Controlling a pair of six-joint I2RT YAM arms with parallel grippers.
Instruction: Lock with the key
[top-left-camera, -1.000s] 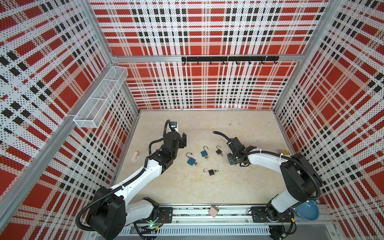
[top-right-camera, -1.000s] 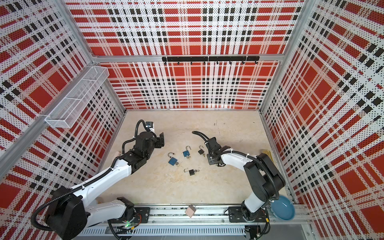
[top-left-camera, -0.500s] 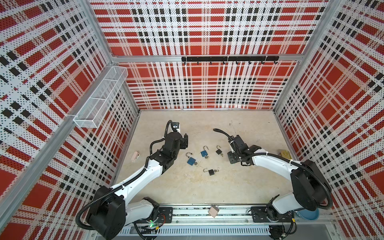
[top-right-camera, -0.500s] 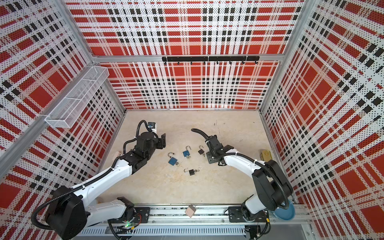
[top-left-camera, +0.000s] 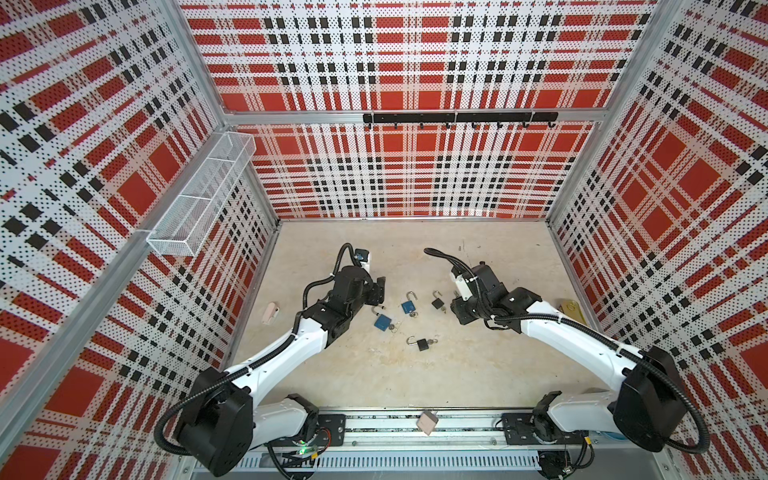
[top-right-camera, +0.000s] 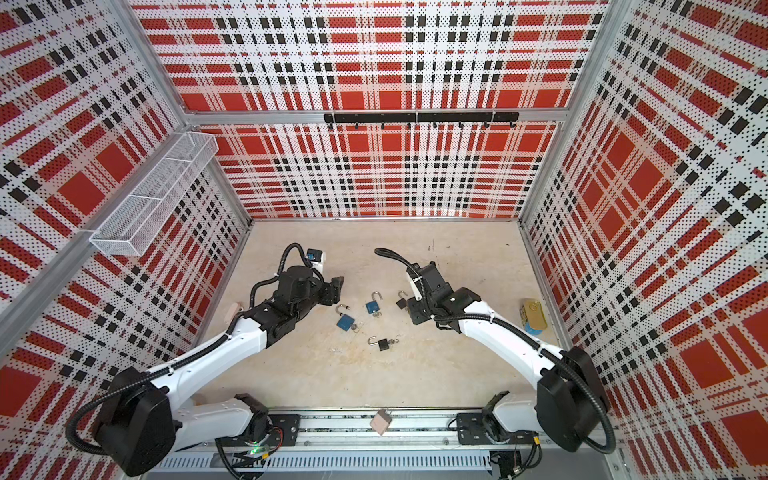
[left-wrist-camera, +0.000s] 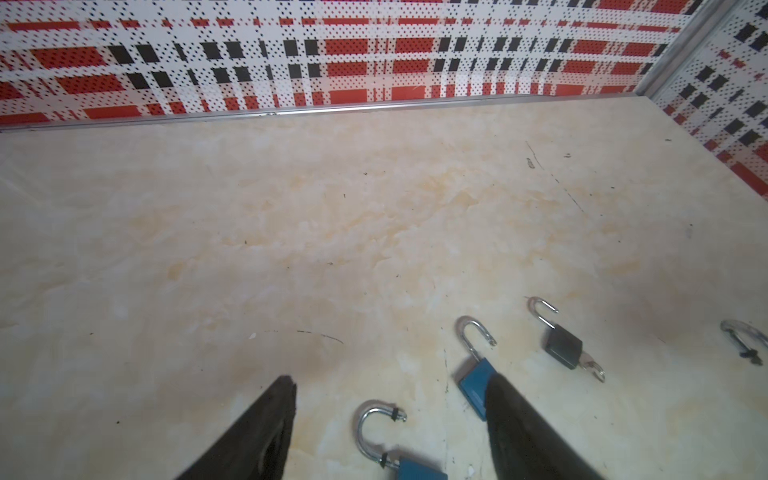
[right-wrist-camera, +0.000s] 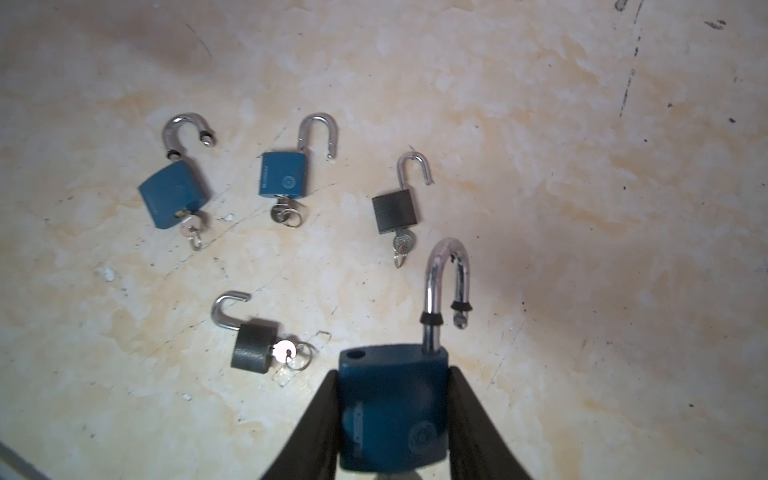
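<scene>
My right gripper (right-wrist-camera: 392, 372) is shut on the body of a blue padlock (right-wrist-camera: 392, 409) whose steel shackle (right-wrist-camera: 446, 282) stands open; its key is not clearly seen. In both top views this gripper (top-left-camera: 459, 309) hovers just right of the padlocks lying on the table. Those are two blue ones (right-wrist-camera: 172, 195) (right-wrist-camera: 284, 174) and two dark ones (right-wrist-camera: 395, 212) (right-wrist-camera: 253, 347), all with open shackles and a key (right-wrist-camera: 284, 353) in each. My left gripper (left-wrist-camera: 390, 382) is open and empty, well above the nearest blue padlock's shackle (left-wrist-camera: 372, 428).
A beige object (top-left-camera: 271, 312) lies by the left wall and a yellow tin (top-left-camera: 571, 309) by the right wall. A wire basket (top-left-camera: 199, 195) hangs on the left wall, a hook rail (top-left-camera: 457, 117) on the back wall. A small block (top-left-camera: 428, 422) sits on the front rail.
My left gripper has crept a little toward the padlocks. The right arm's rear links have swung outward to the right, while its gripper has risen with the blue padlock.
</scene>
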